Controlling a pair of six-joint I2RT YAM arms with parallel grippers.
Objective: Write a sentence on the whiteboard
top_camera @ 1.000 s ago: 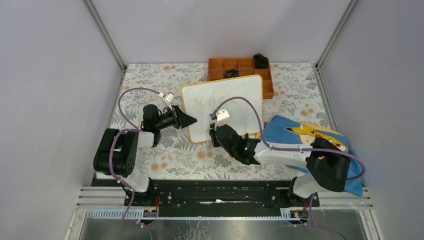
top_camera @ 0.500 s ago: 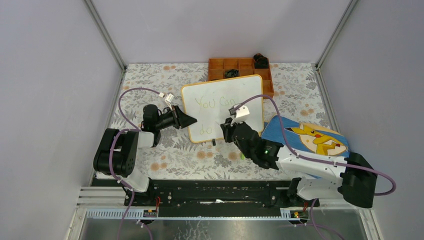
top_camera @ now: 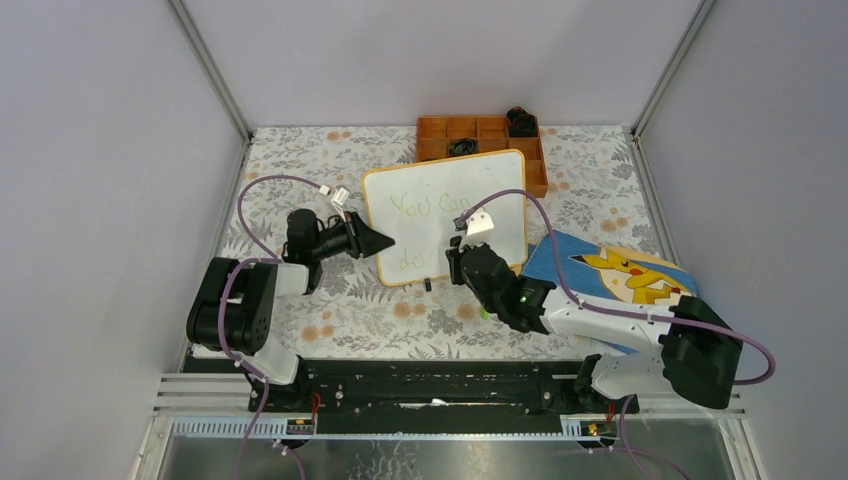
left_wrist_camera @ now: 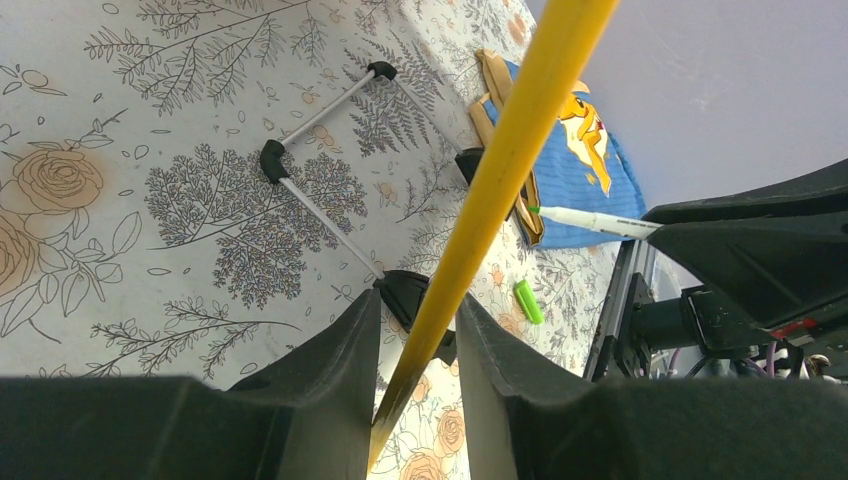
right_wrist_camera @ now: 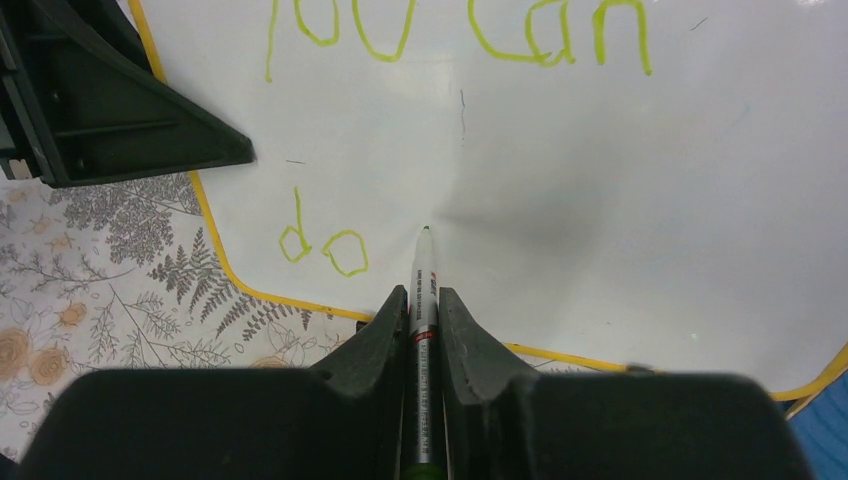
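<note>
Whiteboard (top_camera: pixel 480 190): is propped up at the middle of the table (top_camera: pixel 300 160), its long axis running left to right with the right end angling slightly away from the arms. Its far right corner is overlapping the orange tray (top_camera: pixel 432 128).
Sentence (right_wrist_camera: pixel 460 30): is showing "You can" along the far line and "do" below it at the left, and is reading upright from the robot's side.
Left gripper (left_wrist_camera: pixel 415 310): is clamping the board's yellow frame at the left edge, its jaws narrowed to the frame's thickness.
Right gripper (right_wrist_camera: pixel 424 300): is gripping a marker (right_wrist_camera: pixel 424 285), its jaws nearly closed around the barrel.
Marker axis: is pointing away from the arm bases, in line with the fingers, its tip a little short of the white surface just right of "do".
Blue cloth (top_camera: pixel 556 262): is lying just beside the board's right edge.
</note>
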